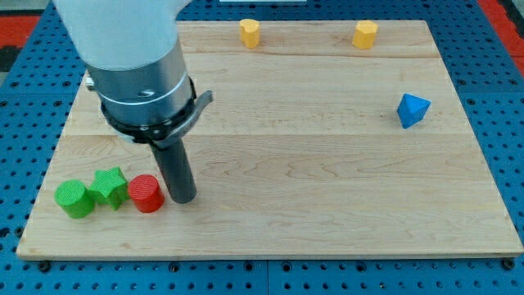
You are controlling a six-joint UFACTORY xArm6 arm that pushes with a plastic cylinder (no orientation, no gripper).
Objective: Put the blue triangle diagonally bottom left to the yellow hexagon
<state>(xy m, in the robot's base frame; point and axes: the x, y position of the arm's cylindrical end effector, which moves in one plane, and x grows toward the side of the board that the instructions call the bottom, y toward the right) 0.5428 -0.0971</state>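
The blue triangle [413, 110] lies at the view's right, a little above mid-height on the wooden board. Two yellow blocks stand along the top edge: one [250, 33] near the middle and one [365, 34] further right; which is the hexagon I cannot tell for sure. My tip [182, 197] rests on the board at the lower left, just right of a red cylinder [146, 193], far from the blue triangle.
A green star-like block [109, 187] and a green cylinder [74, 199] sit in a row left of the red cylinder. The arm's grey body [139, 65] covers the board's upper left. The wooden board [327, 205] lies on a blue perforated table.
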